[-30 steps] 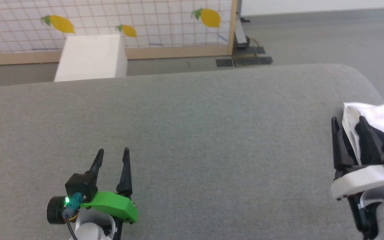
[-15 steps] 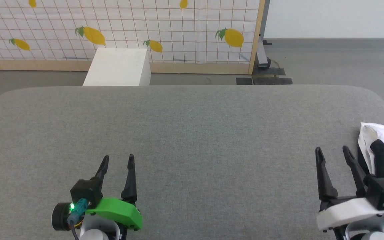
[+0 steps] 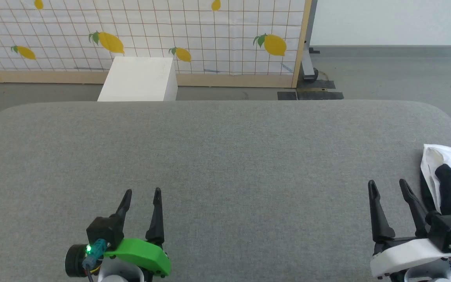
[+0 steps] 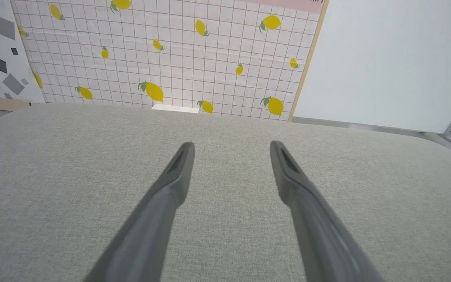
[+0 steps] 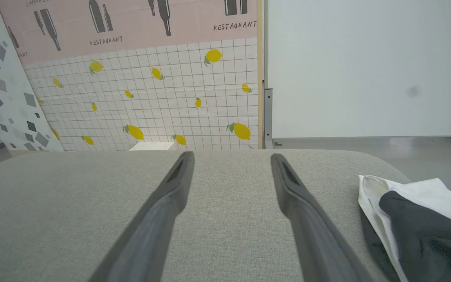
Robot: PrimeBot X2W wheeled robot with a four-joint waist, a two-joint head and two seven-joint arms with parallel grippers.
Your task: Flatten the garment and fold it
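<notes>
The garment (image 3: 450, 170), white cloth with a black part on top, lies bunched in a folded pile at the right edge of the grey padded table (image 3: 225, 156); it runs out of the head view. In the right wrist view the garment (image 5: 417, 219) sits just right of my fingers. My right gripper (image 3: 386, 187) stands open a little left of it, touching nothing. My left gripper (image 3: 142, 192) is open over bare table at the lower left, far from the cloth. Both pairs of fingers hold nothing in the wrist views.
A white box (image 3: 139, 78) stands on the floor behind the table's far edge. Behind it runs a lemon-patterned grid panel (image 3: 194, 35) with a wooden frame. Grey floor lies to the far right, past the table's rounded corner.
The head camera swung and rose, so the whole picture shifted. Since half a second ago both grippers have drawn back slightly toward the bottom edge. The garment lies unmoved.
</notes>
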